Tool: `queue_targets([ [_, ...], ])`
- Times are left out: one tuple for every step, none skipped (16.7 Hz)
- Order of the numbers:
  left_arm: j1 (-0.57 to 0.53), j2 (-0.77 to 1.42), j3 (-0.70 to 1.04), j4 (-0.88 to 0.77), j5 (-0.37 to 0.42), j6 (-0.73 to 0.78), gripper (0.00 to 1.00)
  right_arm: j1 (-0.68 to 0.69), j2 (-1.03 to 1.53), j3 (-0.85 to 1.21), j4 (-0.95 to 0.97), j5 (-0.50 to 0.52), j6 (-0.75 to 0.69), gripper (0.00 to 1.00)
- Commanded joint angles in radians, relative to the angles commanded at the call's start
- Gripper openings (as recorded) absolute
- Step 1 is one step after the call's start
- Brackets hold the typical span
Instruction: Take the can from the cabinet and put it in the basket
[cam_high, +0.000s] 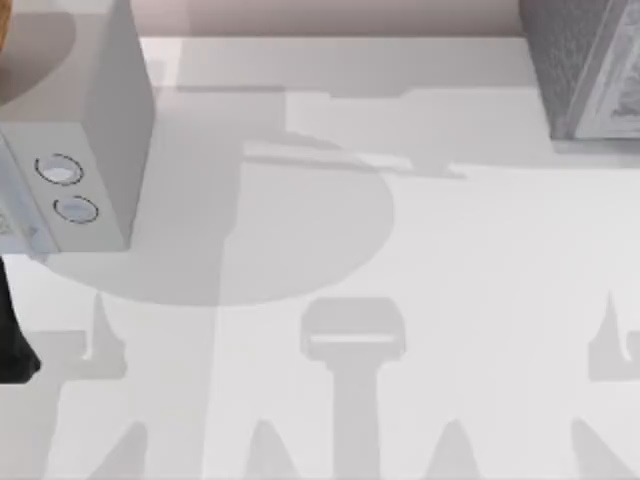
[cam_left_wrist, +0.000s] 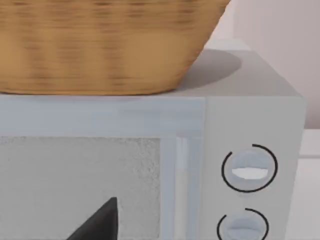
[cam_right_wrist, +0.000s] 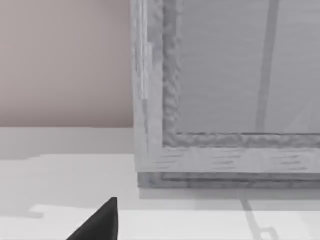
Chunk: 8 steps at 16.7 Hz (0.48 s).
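Grippers: finger state could not be told.

Top view: cabinet (cam_high: 590, 70), dark speckled, at table's (cam_high: 430, 300) far right; dialled box (cam_high: 75, 150) at far left.

Left wrist view: left fingertip (cam_left_wrist: 100, 222) faced the box; basket (cam_left_wrist: 100, 45) on its roof, contents hidden.

Right wrist view: right fingertip (cam_right_wrist: 100, 222) faced the closed cabinet front. Can unseen, presumably inside; judged light, stiff, slippery; take hold mid-body.
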<state>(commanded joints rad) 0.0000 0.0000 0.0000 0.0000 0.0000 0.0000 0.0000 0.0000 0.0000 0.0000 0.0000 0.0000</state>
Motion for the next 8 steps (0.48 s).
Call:
queue_targets([
  [0.000,0.000,0.000,0.000,0.000,0.000,1.00,0.000,0.000,0.000,0.000,0.000,0.000,1.00],
  [0.000,0.000,0.000,0.000,0.000,0.000,1.00,0.000,0.000,0.000,0.000,0.000,0.000,1.00],
  [0.000,0.000,0.000,0.000,0.000,0.000,1.00,0.002,0.009,0.011,-0.002,0.001,0.000,1.00],
  [0.000,0.000,0.000,0.000,0.000,0.000,1.00,0.005,0.028,0.032,-0.007,0.004,0.000,1.00],
  [0.000,0.000,0.000,0.000,0.000,0.000,1.00,0.010,0.055,0.064,-0.015,0.008,0.001,1.00],
  [0.000,0.000,0.000,0.000,0.000,0.000,1.00,0.015,0.091,0.106,-0.025,0.013,0.001,1.00],
  [0.000,0.000,0.000,0.000,0.000,0.000,1.00,0.022,0.135,0.160,-0.039,0.019,0.001,1.00],
  [0.000,0.000,0.000,0.000,0.000,0.000,1.00,0.029,0.186,0.223,-0.054,0.026,0.001,1.00],
])
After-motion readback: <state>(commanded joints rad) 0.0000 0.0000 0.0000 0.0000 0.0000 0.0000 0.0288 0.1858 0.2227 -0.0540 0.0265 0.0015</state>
